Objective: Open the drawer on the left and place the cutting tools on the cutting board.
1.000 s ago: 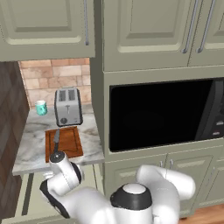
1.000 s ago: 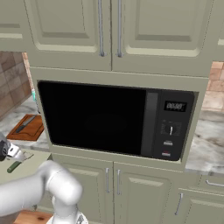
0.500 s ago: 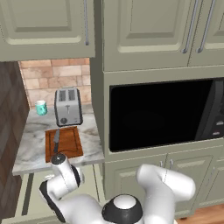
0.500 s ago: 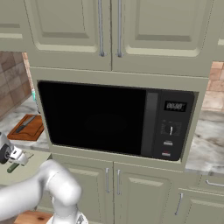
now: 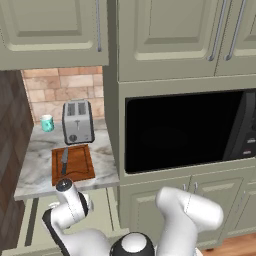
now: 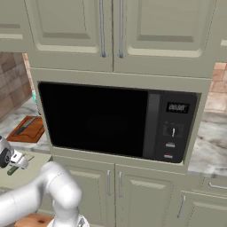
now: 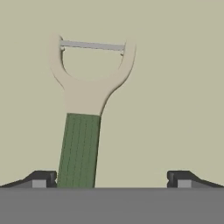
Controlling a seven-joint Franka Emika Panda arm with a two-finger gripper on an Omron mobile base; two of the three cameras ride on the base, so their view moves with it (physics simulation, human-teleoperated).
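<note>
Hand view: looking straight down at a Y-shaped peeler (image 7: 83,118) — green ribbed handle, cream fork, thin steel blade across the top — lying flat on the beige floor of the open drawer (image 7: 175,87). Pincer (image 7: 109,179) spread to its widest, holding nothing; left tip just beside the peeler's handle, right tip well apart from it, so handle sits off-centre toward the left tip.

Left base view: drawer (image 5: 35,220) pulled out below the marble counter (image 5: 35,167), arm bent low over it. Reddish cutting board (image 5: 73,164) on that counter, in front of the toaster (image 5: 77,121), already carrying a knife (image 5: 64,161). Small teal cup (image 5: 47,123) near the wall. Right base view: board (image 6: 29,129) with the knife at far left, white wrist low at the frame's edge.

Probably the step in hand: descent onto the peeler. Risks from here, as a judgement — left tip landing on top of the handle instead of beside it; closing off-centre and skidding or rotating the flat handle away; a shallow pinch slipping during the lift; clipping the counter's edge while rising out of the drawer toward the board.
</note>
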